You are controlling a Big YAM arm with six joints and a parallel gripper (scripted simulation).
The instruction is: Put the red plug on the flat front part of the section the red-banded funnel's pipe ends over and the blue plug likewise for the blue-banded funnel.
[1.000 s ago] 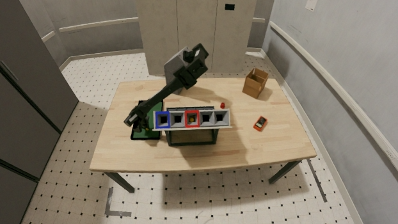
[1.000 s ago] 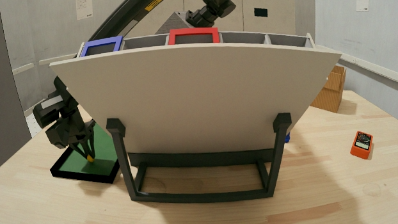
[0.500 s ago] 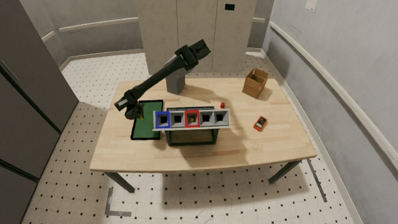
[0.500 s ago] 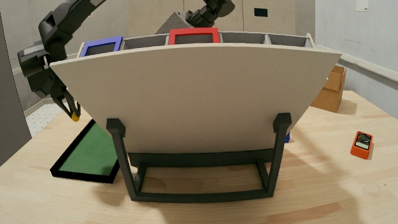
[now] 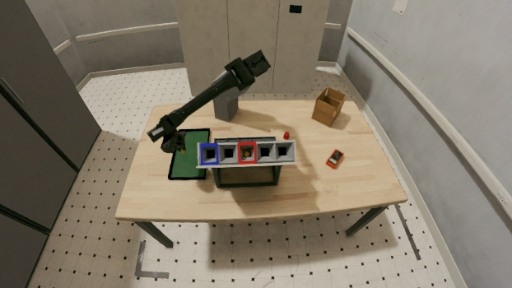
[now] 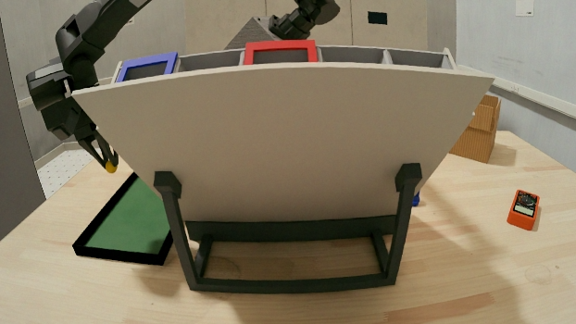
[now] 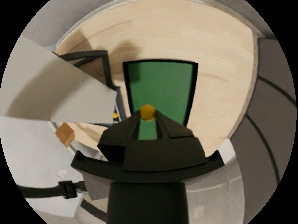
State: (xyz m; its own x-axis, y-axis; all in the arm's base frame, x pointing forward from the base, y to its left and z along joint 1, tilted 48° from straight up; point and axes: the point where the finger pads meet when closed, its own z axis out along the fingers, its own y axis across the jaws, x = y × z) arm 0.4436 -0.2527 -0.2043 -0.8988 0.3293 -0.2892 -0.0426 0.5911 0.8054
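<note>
My gripper is shut on a yellow marble and holds it well above the green tray, left of the funnel rack. The marble also shows in the wrist view and in the top view. The rack has a row of funnels; the blue-banded funnel is at the left end and the red-banded funnel is in the middle, with a yellow marble resting in it. A beige cover hides the pipes. The red plug stands on the table behind the rack. The blue plug peeks out behind the rack's right leg.
A cardboard box stands at the table's back right. An orange device lies to the right of the rack. The arm's grey base block stands behind the rack.
</note>
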